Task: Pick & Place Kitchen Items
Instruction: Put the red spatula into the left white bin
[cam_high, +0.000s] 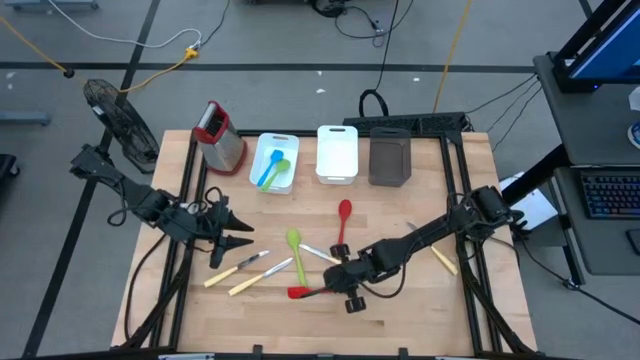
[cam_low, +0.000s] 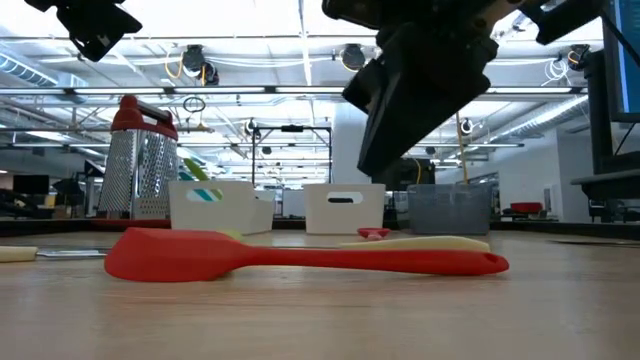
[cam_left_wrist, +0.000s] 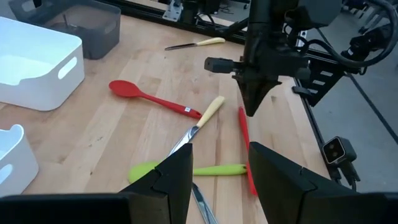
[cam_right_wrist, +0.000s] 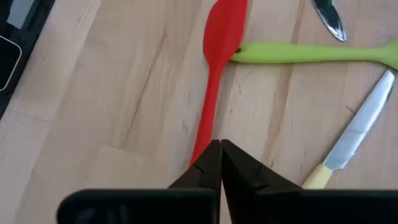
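The right gripper, fingers pressed together, hides the red spatula's handle end.

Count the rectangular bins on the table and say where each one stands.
3, in a row at the table's far edge: a white bin beside the grater, a second white bin in the middle, a dark grey bin rightmost. None seems hidden.

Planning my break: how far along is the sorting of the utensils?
Done: a blue utensil and a green utensil lie in the left white bin. In hand: nothing gripped; the right gripper, jaws shut, hovers over the red spatula, which lies on the table. The left gripper waits open beside the knives. Left: that spatula, red spoon, green spoon, four knives.
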